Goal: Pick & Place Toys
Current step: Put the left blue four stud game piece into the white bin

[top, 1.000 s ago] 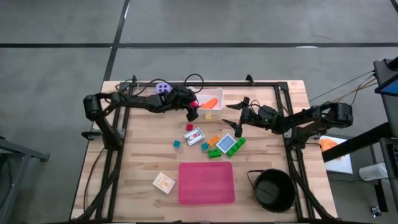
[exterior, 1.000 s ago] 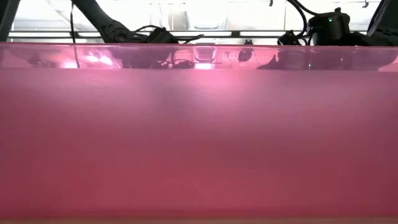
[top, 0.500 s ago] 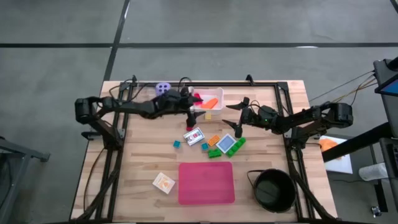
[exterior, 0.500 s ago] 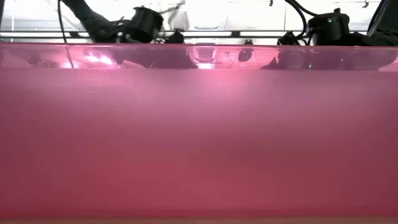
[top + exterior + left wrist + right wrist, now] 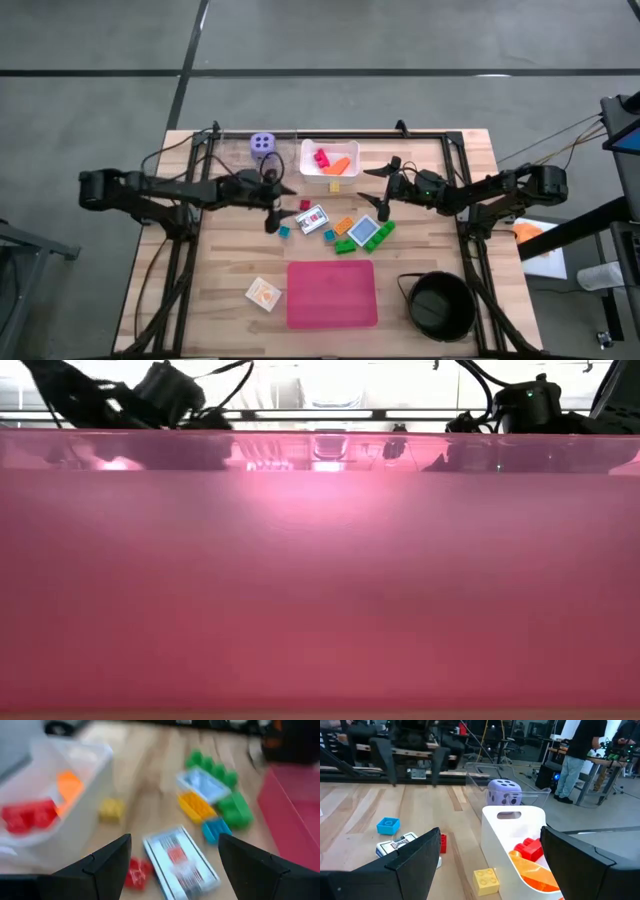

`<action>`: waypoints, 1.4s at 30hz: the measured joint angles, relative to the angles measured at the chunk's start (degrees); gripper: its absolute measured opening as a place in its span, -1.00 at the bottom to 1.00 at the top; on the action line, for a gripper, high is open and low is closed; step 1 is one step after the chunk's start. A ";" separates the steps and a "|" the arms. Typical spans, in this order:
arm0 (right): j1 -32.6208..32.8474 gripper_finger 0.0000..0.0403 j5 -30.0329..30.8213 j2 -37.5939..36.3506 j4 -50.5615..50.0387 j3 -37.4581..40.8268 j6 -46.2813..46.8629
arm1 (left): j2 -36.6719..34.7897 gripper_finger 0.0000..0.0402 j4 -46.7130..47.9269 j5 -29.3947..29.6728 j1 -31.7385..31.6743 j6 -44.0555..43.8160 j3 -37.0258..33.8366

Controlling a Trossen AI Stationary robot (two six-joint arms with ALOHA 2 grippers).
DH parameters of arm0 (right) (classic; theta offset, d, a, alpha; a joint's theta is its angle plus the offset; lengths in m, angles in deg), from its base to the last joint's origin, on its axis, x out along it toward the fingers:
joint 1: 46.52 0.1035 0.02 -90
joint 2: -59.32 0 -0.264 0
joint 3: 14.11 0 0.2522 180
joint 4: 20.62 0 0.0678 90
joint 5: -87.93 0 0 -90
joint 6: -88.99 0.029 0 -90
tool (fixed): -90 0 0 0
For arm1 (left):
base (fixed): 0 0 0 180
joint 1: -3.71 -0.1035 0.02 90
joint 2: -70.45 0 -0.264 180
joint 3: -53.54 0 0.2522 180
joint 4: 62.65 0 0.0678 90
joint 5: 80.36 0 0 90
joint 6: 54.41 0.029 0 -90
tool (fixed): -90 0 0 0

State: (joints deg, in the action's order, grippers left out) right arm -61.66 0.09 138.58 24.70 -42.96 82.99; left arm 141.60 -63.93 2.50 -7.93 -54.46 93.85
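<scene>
1. Looking straight down, the high view shows the left gripper [image 5: 275, 205] low over the table, jaws apart and holding nothing, just beside a red block [image 5: 304, 205] and a white card [image 5: 314, 219].
2. Right gripper [image 5: 378, 187] waits near the tub [image 5: 349, 180], jaws wide apart and empty.
3. Tub contents: a red piece [image 5: 321, 158] and an orange piece [image 5: 339, 166]; a yellow block [image 5: 334, 186] lies just outside it.
4. The die [image 5: 263, 144] stands beside the tub at the far edge.
5. Mid-table lie a teal block [image 5: 284, 231], an orange block [image 5: 343, 225], green blocks [image 5: 345, 246] and a blue card [image 5: 364, 233]; an orange card [image 5: 264, 293] sits apart, next to the mat [image 5: 331, 293].
6. Only the high view takes in the whole black bowl [image 5: 438, 305].
7. Low view is nearly filled by the mat [image 5: 320, 580]; just arm parts show above it.
8. Left wrist view gives the white card [image 5: 180, 860] and red block [image 5: 137, 871] up close between its fingers [image 5: 107, 865].
9. Right wrist view alone shows the die's [image 5: 503, 791] dots side-on, and a person [image 5: 576, 755] standing in the room behind.
</scene>
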 joint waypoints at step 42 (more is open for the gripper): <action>0.00 0.68 0.02 0.02 0.43 -0.11 -0.24 | 10.54 0.50 15.98 2.62 8.22 1.77 0.13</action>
State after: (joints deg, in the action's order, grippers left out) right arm -61.66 0.11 138.61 25.14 -43.07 82.75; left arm 152.15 -47.96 5.13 0.29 -52.69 93.98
